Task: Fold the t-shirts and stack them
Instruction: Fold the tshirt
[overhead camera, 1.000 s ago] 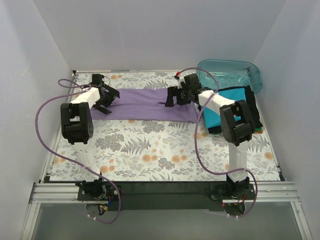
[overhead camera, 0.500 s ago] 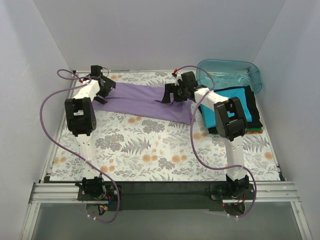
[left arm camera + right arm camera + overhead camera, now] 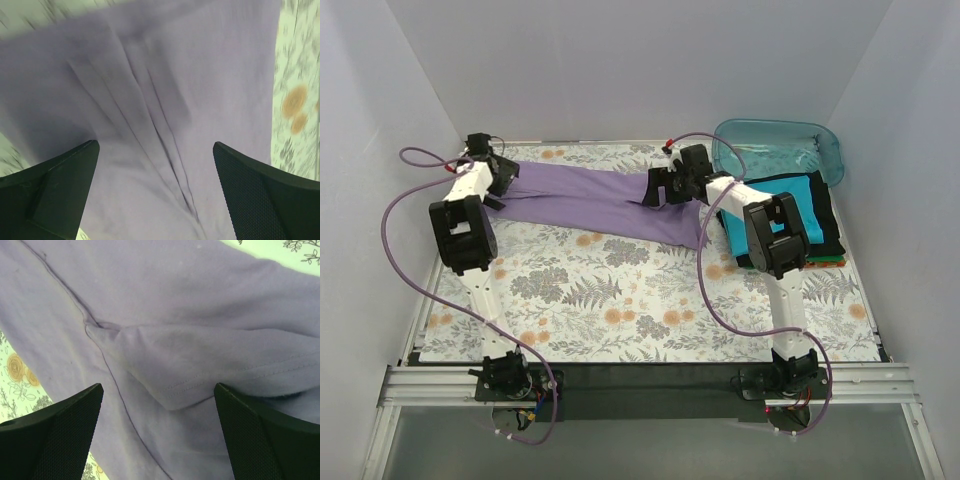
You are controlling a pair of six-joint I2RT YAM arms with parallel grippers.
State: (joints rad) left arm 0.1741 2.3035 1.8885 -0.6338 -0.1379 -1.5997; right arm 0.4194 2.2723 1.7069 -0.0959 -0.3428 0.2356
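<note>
The lavender-purple t-shirt [image 3: 585, 198] lies stretched in a long band across the far part of the table. My left gripper [image 3: 496, 184] is over its left end and my right gripper [image 3: 658, 190] is over its right part. In the left wrist view my gripper [image 3: 157, 195] is open, with creased purple cloth [image 3: 165, 90] between the spread fingers. In the right wrist view my gripper [image 3: 157, 432] is open over a folded sleeve with a stitched hem [image 3: 210, 365]. A stack of folded t-shirts [image 3: 790, 205] lies at the right: teal on top, black below, orange-red [image 3: 834, 259] at the bottom.
A clear teal plastic tub [image 3: 780, 148] stands at the far right corner behind the stack. The floral tablecloth [image 3: 620, 300] covers the table. White walls close in the left, back and right sides. Purple cables loop by both arms.
My left arm has swung toward the far left corner, and the shirt's left end now lies farther back and left. My right gripper has shifted slightly toward the back.
</note>
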